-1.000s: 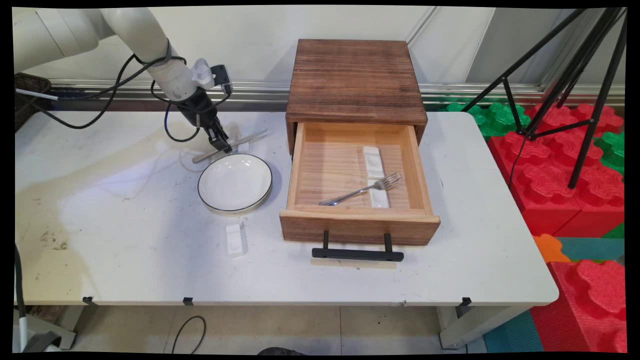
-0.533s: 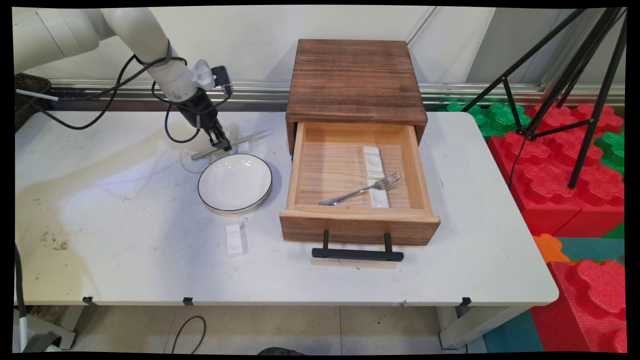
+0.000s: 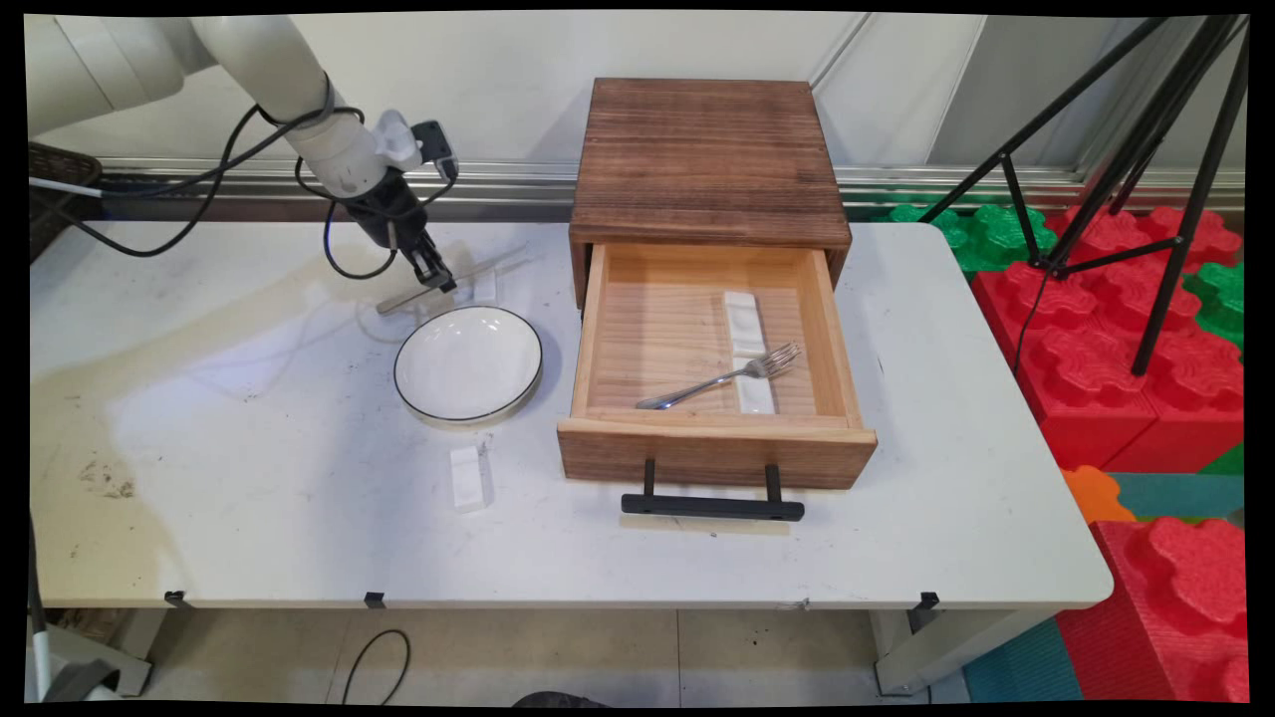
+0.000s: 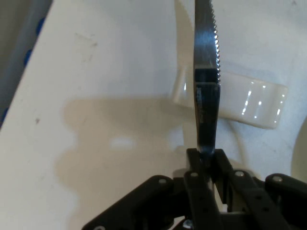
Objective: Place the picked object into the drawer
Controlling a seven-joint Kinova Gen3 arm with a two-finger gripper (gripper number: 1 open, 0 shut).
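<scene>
Lifted since a second ago, the knife (image 3: 453,280) now hangs clear of the table (image 3: 249,468), clamped at its handle in the gripper (image 3: 438,279), which has risen behind the plate (image 3: 468,363). Its serrated blade (image 4: 205,43) passes over a white rest (image 4: 249,103). Even held near its middle, the knife could pivot or slip between the fingers (image 4: 194,163) if swung fast.

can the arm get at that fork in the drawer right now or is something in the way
Probably not as things stand. The drawer is open and the fork lies uncovered across a white rest, so the way in looks free, but the end effector is shut on a knife.
</scene>
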